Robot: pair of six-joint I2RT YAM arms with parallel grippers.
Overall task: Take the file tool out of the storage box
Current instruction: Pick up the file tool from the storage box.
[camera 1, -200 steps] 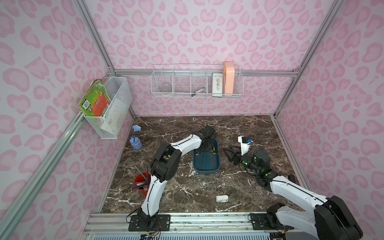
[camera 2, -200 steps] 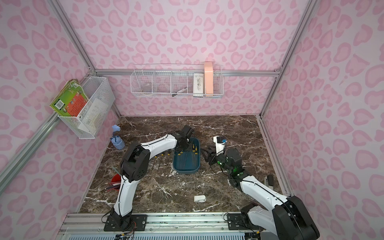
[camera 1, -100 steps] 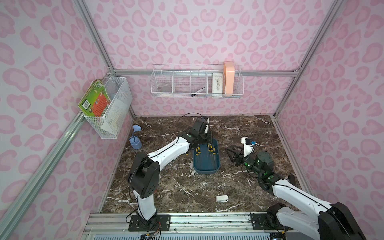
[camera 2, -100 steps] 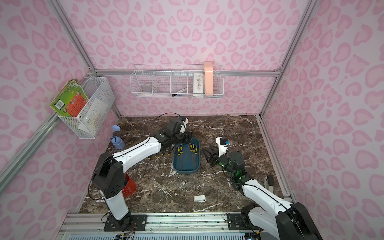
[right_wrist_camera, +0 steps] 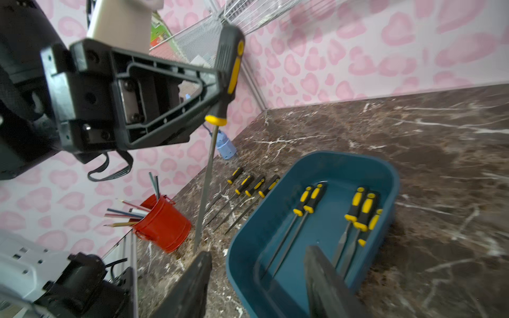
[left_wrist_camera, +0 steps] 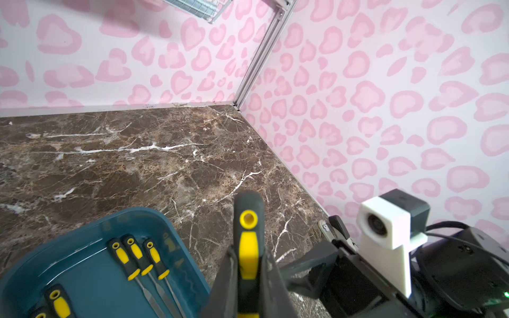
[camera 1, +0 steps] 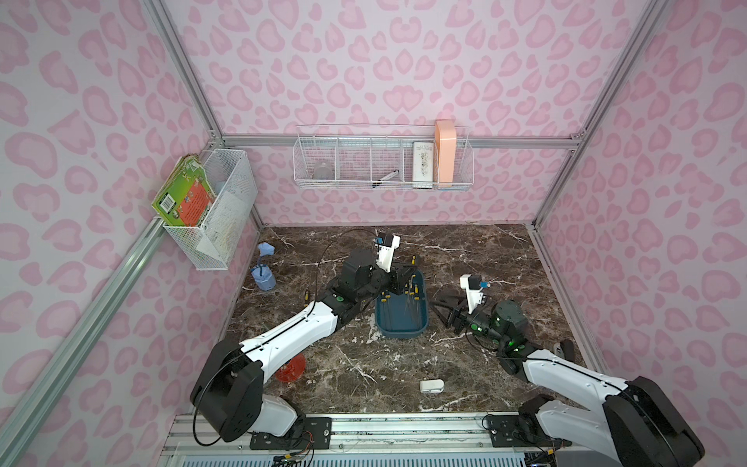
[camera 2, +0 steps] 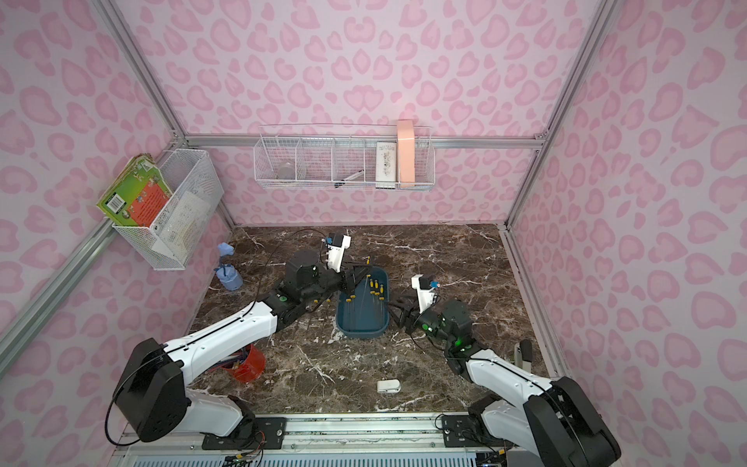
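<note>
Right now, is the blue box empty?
No, five yellow-handled files lie inside the box.

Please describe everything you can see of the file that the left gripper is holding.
The file has a black handle with a yellow inlay, a yellow collar and a thin grey metal blade. The left gripper has its jaws shut on the handle. The file hangs nearly upright, handle up, outside the storage box. Whether its tip touches the table, I cannot tell.
</note>
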